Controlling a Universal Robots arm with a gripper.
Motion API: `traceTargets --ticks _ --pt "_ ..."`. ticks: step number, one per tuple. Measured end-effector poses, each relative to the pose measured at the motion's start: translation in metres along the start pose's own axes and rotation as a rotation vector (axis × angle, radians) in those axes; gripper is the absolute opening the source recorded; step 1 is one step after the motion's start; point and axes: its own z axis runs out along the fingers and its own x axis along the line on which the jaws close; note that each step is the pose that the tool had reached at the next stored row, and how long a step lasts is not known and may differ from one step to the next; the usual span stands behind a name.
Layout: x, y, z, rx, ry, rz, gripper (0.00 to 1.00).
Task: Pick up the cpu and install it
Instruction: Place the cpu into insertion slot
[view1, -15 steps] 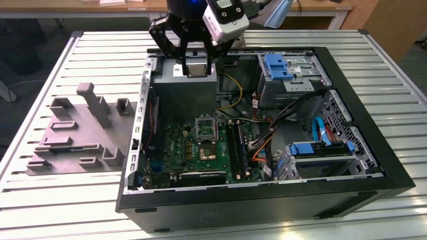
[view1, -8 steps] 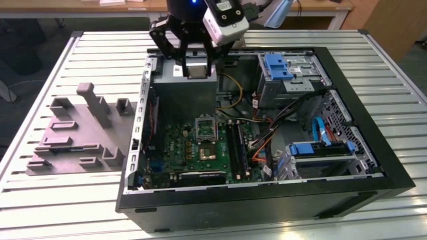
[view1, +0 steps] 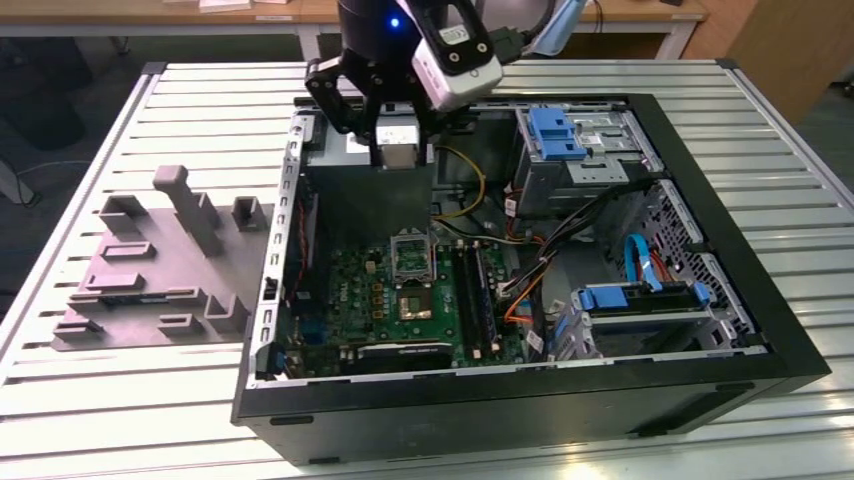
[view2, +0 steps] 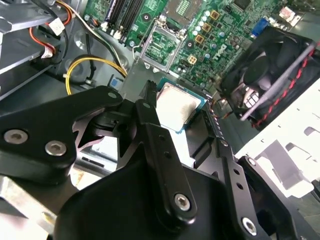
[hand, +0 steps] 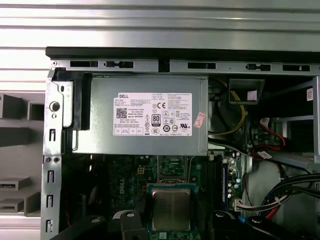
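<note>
My gripper (view1: 400, 135) is shut on the cpu (view1: 399, 137), a small square chip with a pale silvery top. It hangs over the far part of the open computer case (view1: 694, 180). In both wrist views the cpu (view2: 179, 104) (hand: 171, 207) sits between the two black fingers (view2: 150, 117), held by its edges and level, above the green motherboard (view1: 387, 300). The dark square socket (view1: 411, 247) (view2: 161, 44) (hand: 172, 170) with its metal frame lies open on the board, below the chip and towards the case's near side.
A grey power supply box with a white label (hand: 145, 112) stands at the case's far wall. A black fan (view2: 265, 70), yellow cables (view2: 95, 62) and blue drive brackets (view1: 558, 130) surround the board. A grey moulded fixture (view1: 160, 270) lies at the exterior view's left.
</note>
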Motion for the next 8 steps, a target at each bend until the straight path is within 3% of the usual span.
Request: traceTargets --ticks 8 --pt "-0.0013 -0.0023 0.003 0.0005 0.0011 0.005 0.47"
